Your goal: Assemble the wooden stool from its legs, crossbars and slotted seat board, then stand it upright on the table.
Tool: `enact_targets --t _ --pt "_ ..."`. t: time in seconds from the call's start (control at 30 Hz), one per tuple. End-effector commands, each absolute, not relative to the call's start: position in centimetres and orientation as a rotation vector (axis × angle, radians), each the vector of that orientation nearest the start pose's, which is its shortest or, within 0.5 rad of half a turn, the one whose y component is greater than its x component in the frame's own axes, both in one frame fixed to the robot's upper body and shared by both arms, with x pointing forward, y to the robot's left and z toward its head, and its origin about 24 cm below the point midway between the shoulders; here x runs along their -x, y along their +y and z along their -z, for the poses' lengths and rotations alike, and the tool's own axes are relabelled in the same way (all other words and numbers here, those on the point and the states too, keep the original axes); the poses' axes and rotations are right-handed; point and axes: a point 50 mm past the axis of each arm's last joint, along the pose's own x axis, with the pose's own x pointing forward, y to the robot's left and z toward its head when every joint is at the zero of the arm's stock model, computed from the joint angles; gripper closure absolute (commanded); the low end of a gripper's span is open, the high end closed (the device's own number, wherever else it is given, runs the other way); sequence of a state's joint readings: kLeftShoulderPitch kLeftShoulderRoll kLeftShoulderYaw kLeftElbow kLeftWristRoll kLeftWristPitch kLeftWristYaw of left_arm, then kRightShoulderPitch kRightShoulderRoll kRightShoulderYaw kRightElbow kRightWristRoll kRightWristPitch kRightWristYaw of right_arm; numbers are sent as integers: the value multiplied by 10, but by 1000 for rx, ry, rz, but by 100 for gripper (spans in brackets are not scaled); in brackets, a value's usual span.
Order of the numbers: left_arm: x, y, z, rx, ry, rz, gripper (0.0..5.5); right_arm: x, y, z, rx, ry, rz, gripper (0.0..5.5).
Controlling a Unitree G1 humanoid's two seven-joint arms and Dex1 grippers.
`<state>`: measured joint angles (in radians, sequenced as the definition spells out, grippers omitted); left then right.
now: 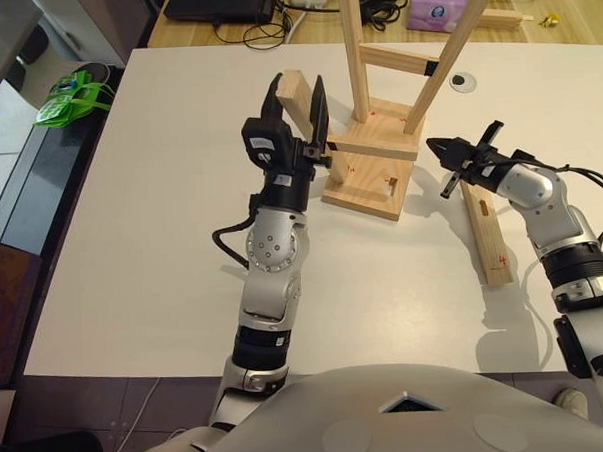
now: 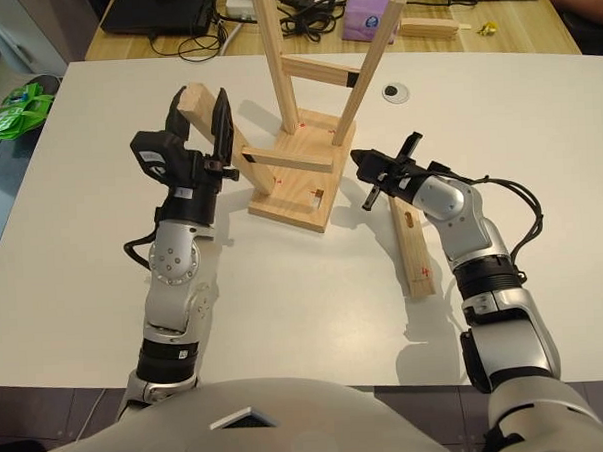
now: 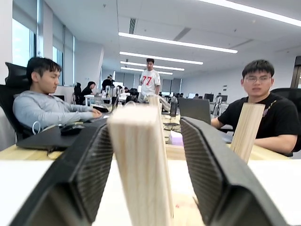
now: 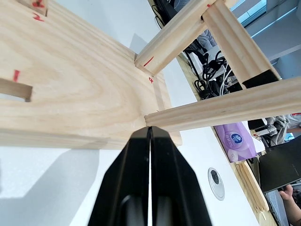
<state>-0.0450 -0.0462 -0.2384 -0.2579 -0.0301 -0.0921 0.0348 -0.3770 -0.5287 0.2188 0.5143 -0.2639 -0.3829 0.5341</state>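
Observation:
The slotted seat board [image 1: 365, 183] lies flat on the white table, with two legs [image 1: 355, 53] standing up from it and a crossbar [image 1: 394, 57] joining them. Low over the board, a second crossbar [image 1: 373, 146] runs toward my left gripper [image 1: 298, 98]. That gripper is raised at the board's left edge and opening around a third wooden leg [image 3: 141, 165], which is tilted. My right gripper [image 1: 433, 143] hovers shut and holding nothing just right of the board, its tip [image 4: 149, 129] pointing at the board's edge. A loose leg [image 1: 487, 238] lies on the table under my right forearm.
A round cable hole [image 1: 462, 81] is set in the table behind the stool. On the desk beyond are a purple tissue pack [image 1: 437, 5], cables, a laptop [image 1: 222, 4] and another wooden bar [image 1: 503, 19]. A green object [image 1: 71, 96] lies off the table's left edge.

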Motion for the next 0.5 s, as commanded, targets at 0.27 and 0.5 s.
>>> enact_targets --t 0.27,0.5 --pt "-241 98 -193 195 -636 178 196 -299 -202 -47 885 60 -749 550" --pt "-246 186 -182 143 -601 -277 196 -279 -238 -69 902 90 -774 478"
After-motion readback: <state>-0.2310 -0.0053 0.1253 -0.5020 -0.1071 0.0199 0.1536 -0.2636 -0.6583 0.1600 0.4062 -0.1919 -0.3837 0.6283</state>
